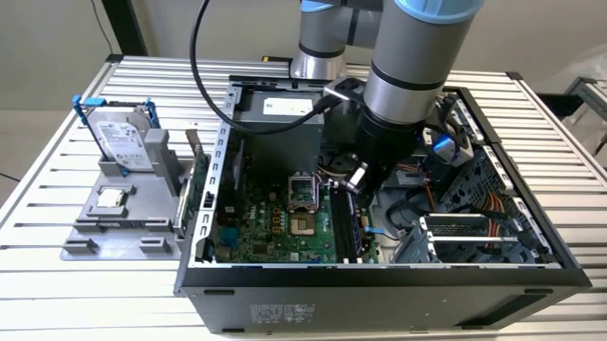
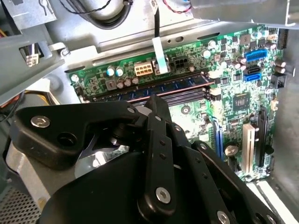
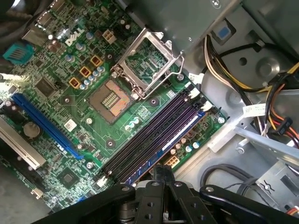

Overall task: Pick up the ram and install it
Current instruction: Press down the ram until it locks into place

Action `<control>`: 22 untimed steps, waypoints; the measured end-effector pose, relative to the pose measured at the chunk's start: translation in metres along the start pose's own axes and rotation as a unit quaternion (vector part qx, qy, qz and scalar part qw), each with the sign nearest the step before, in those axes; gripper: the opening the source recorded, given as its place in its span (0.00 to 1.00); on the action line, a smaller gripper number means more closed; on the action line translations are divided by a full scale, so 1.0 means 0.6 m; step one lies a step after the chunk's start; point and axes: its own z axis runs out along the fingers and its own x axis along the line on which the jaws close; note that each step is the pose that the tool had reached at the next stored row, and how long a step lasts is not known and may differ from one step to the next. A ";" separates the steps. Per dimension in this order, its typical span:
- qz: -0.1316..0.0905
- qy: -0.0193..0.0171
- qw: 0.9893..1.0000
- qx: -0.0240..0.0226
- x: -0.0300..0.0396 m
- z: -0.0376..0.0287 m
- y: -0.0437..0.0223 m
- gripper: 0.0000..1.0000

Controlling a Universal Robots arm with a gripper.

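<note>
While my arm reaches down into the open case, the gripper hangs low over the motherboard, at the far end of the memory slots. From what I see in both wrist views, its fingers are drawn together with nothing showing between them. The black linkages sit folded close on either side.

The ram lies lengthwise in the slot nearest the board's edge, on the exterior view's right of the empty processor socket. In the second wrist view the ram shows as a dark bluish strip with a row of chips, standing between the slot walls just beyond the gripper. In the first wrist view the ram runs alongside the empty dark slots, and one end passes under the fingertips. I cannot tell whether the fingertips touch it. The socket has its metal frame swung up, with bare contacts below.

Outside the case, toward the exterior view's left, a grey holder sits on the slatted desk. It carries the hard drive upright in its blue-handled bracket. The small silver processor lies flat just in front of it.
</note>
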 end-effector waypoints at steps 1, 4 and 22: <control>-0.004 0.000 1.000 0.000 0.000 0.000 0.000 0.00; -0.016 -0.001 1.000 0.000 -0.001 0.000 0.001 0.00; -0.089 -0.003 0.996 0.001 -0.006 0.001 0.006 0.00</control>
